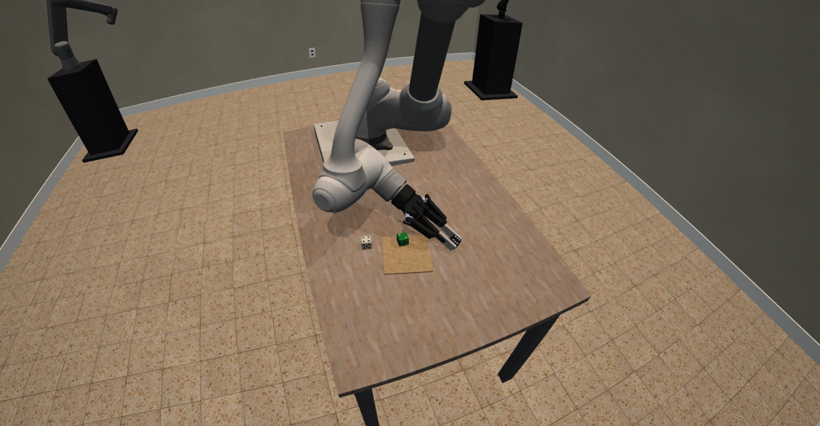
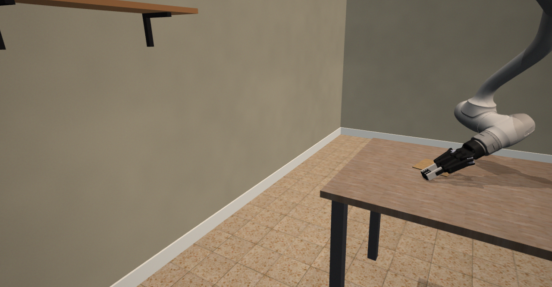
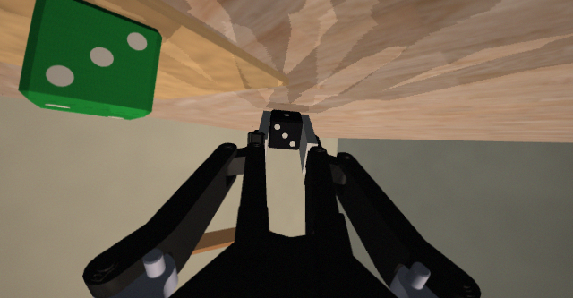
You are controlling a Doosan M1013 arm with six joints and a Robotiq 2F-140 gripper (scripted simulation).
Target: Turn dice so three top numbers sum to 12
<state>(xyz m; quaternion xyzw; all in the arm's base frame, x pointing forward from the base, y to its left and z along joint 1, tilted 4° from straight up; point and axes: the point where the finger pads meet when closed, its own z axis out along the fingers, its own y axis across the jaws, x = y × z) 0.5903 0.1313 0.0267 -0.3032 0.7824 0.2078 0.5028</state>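
Note:
My gripper (image 1: 453, 239) is shut on a black die (image 3: 285, 130) and holds it low over the table, just off the right edge of the tan mat (image 1: 407, 255). In the wrist view the black die shows a face of three white dots toward the camera. A green die (image 1: 403, 239) rests on the mat near its far edge; the wrist view shows it (image 3: 89, 56) with a three-dot face. A white die (image 1: 366, 243) lies on the bare table to the left of the mat. The exterior view shows the gripper (image 2: 427, 174) with the black die at its tip.
The arm's base plate (image 1: 366, 142) is at the far end of the table. The arm's wrist (image 1: 344, 185) hangs low over the table behind the mat. Two black pedestals with camera arms (image 1: 86, 107) stand on the floor.

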